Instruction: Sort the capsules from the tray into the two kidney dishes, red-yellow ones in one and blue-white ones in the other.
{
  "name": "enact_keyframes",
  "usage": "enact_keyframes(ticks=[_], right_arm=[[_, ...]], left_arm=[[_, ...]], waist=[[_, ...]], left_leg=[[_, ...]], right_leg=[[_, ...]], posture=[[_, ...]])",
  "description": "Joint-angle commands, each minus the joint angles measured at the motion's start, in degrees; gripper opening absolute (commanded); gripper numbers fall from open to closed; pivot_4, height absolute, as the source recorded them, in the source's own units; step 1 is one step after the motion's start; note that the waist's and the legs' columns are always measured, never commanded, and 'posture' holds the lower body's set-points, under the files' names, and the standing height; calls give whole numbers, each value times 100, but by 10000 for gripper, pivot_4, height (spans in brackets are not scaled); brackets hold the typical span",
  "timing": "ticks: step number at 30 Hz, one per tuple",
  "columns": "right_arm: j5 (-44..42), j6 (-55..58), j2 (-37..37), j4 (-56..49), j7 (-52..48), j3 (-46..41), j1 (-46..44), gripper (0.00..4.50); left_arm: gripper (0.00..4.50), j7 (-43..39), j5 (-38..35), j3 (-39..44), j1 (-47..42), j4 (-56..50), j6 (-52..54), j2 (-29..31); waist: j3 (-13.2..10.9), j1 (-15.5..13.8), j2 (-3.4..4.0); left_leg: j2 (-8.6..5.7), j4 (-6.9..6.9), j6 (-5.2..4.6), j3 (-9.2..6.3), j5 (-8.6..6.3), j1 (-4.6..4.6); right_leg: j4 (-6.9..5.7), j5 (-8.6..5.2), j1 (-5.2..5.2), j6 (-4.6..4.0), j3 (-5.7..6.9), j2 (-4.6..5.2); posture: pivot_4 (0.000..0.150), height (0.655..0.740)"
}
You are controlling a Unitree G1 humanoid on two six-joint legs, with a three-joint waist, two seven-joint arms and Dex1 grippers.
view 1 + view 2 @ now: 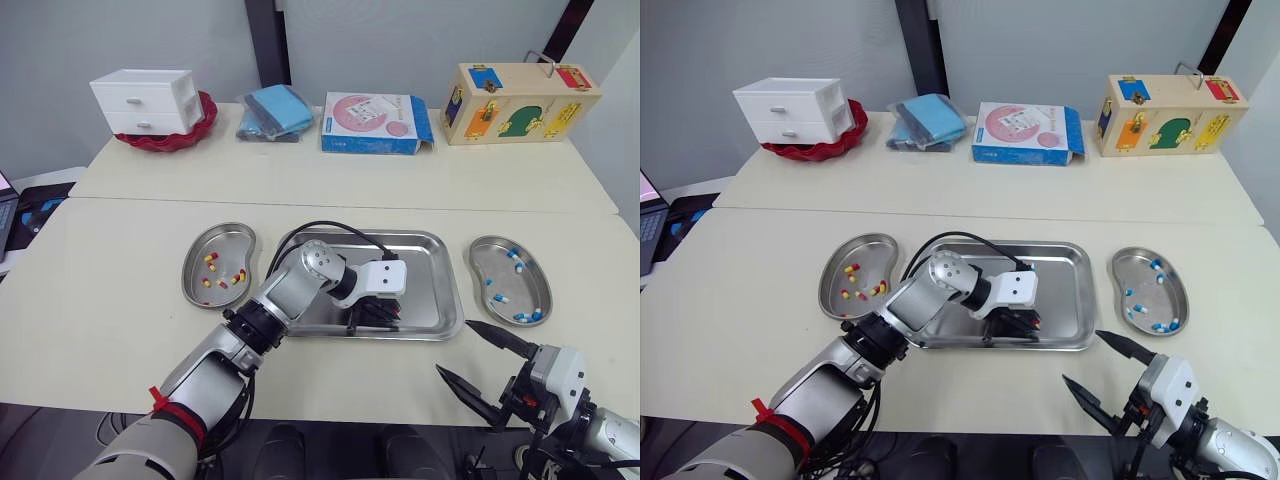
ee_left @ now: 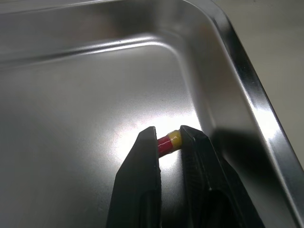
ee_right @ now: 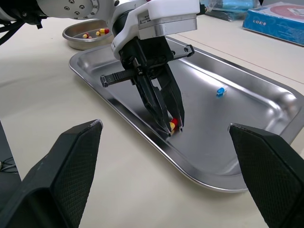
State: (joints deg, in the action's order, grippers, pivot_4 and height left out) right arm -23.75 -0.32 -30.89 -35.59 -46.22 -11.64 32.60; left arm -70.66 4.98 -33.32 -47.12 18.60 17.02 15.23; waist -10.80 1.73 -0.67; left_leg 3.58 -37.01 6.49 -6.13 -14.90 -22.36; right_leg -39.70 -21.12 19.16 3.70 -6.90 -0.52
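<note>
A steel tray (image 1: 430,285) lies in the middle of the table. My left gripper (image 1: 375,318) reaches down into its near side and is shut on a red-yellow capsule (image 2: 168,141), which rests at the tray floor close to the near rim (image 3: 173,124). A blue-white capsule (image 3: 220,91) lies loose farther back in the tray. The left kidney dish (image 1: 192,262) holds several red-yellow capsules. The right kidney dish (image 1: 498,258) holds several blue-white ones. My right gripper (image 1: 453,347) hovers open over the table's near edge, to the right of the tray and in front of the right dish.
Along the far side of the table stand a white drawer unit in a red bowl (image 1: 148,100), a blue packet (image 1: 275,112), a flat box (image 1: 372,122) and a wooden latch box (image 1: 520,102). A black cable (image 1: 320,228) arcs over the tray's far left.
</note>
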Motion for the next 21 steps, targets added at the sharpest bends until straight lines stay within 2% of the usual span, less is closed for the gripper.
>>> enact_keyframes(ticks=[1,6,9,14,21], right_arm=[[-12,-194,25,-73,-35,-12,11,45000],[-38,-337,20,-44,-105,18,-15,45000],[-84,-463,1,-86,-250,142,-60,45000],[-183,-747,-8,10,-563,361,-224,45000],[-228,-1047,-218,372,-1224,701,-436,45000]], left_arm=[[3364,21,147,-97,80,-10,7,47],[3364,27,96,-24,94,-63,-1,99],[3364,-121,-224,266,145,-533,398,263],[3364,-216,-633,782,247,-1420,1259,807],[3364,276,-902,1630,708,-2407,2376,1779]], waist=[[0,0,0],[0,2,0],[1,17,1],[0,12,2],[0,16,3]], left_leg=[[0,0,0,0,0,0],[0,0,0,0,0,1],[0,0,0,0,0,1],[2,1,0,0,1,1],[3,-1,0,-2,1,2]], right_leg=[[0,0,0,0,0,0],[-1,0,0,0,0,0],[-3,0,1,0,0,0],[-9,-1,5,-1,-1,-2],[-8,-1,3,0,0,-1]], posture=[[1500,7400],[1500,7400],[1500,7400],[1500,7400],[1500,7400]])
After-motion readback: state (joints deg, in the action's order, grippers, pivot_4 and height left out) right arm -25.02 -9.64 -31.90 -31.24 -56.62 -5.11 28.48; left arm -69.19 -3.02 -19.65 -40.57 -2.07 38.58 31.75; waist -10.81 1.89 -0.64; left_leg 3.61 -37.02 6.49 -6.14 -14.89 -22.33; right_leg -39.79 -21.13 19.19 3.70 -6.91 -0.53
